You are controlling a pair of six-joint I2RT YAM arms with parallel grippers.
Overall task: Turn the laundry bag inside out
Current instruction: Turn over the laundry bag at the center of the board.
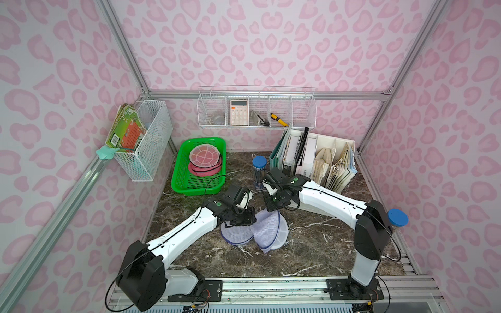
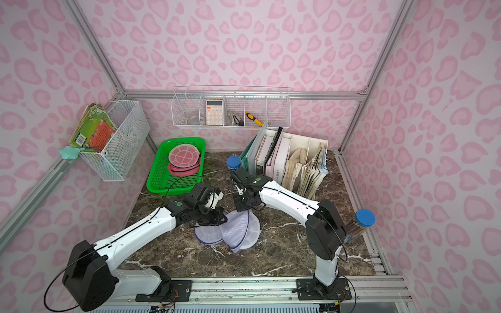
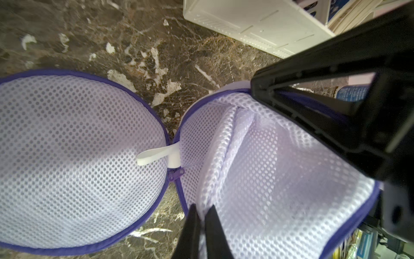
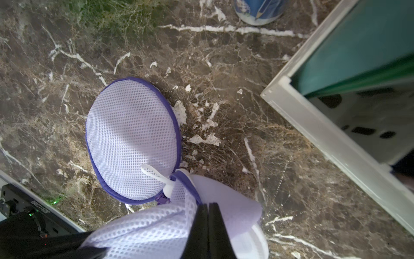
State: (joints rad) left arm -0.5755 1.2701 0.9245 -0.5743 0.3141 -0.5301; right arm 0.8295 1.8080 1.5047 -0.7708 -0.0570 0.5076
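Left gripper (image 3: 202, 209) and right gripper (image 4: 208, 205) both clamped tight on laundry bag (image 3: 78, 157) mesh; bag unzipped. Green tray (image 1: 175, 176) holds pink mesh bags (image 1: 204, 156).

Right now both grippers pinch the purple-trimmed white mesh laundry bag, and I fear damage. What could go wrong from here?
1. The left gripper and right gripper are both shut on one half of the purple-trimmed white mesh laundry bag; hard pulling could slip or tear it.
2. Its other half lies loose on the marble table and may drag along.
3. The blue-lidded pencil tube near the right gripper could tip.
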